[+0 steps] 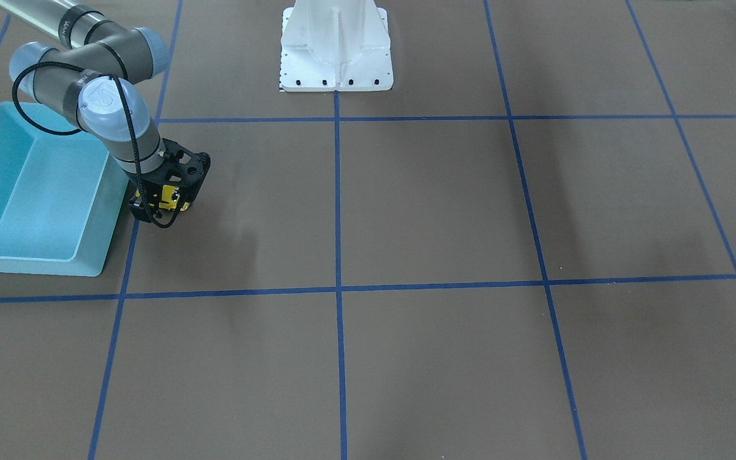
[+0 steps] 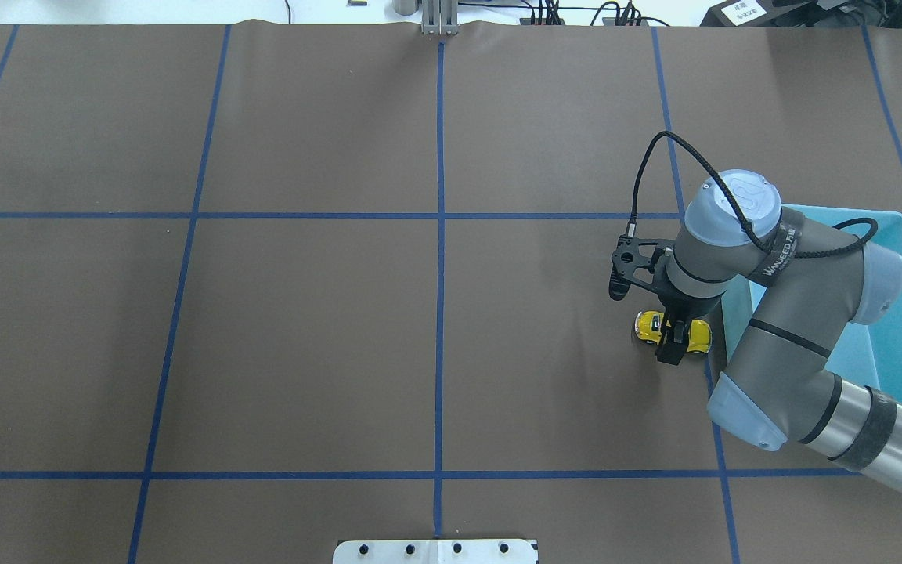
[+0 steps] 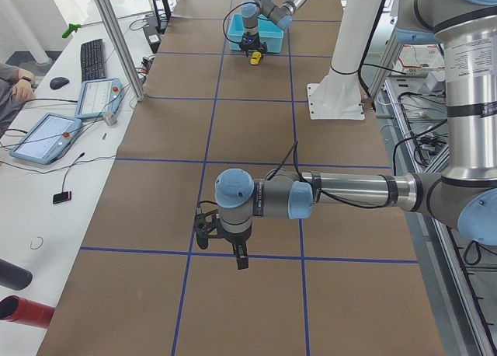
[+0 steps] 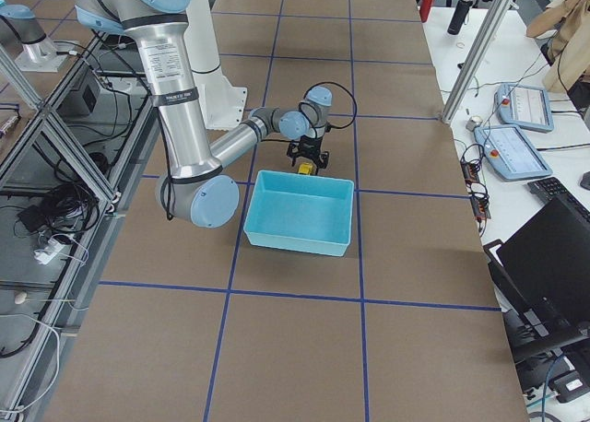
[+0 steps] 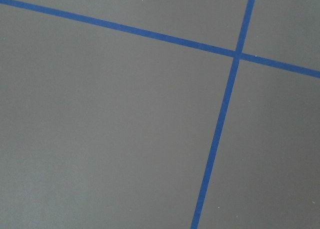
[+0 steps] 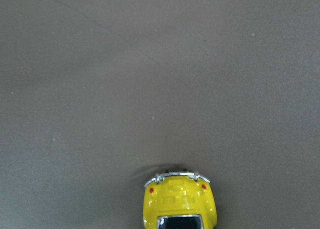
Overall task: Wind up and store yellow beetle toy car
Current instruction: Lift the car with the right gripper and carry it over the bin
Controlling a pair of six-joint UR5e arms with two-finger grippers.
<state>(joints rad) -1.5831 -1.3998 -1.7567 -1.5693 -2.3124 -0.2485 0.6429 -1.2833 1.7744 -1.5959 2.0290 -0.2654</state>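
Scene: brown table (image 2: 302,337) ruled with blue tape lines, and two robot arms, one of them at work.
Car: the yellow beetle toy car (image 2: 698,334) sits on its wheels on the table, just beside the outer wall of the light blue bin (image 1: 29,265), not inside it.
Right claw: the right gripper (image 2: 672,333) points straight down over the car, its jaws wide open about the car's flanks at mid-body.
Left claw: the left gripper (image 3: 241,256) hangs above bare table, well apart from the car. Whether it is wide or narrow cannot be told.
Long axis: the car lies across the table, one end toward the bin, the other toward the table's middle. The fingers cross it at right angles.
Tail end: the right wrist view shows the rear bumper and two red lamps facing open table.
Nearer arm: the right, by far.
Likely next: a closing of the right jaws on the car, then a lift sideways over the bin wall. The car is not yet stored.
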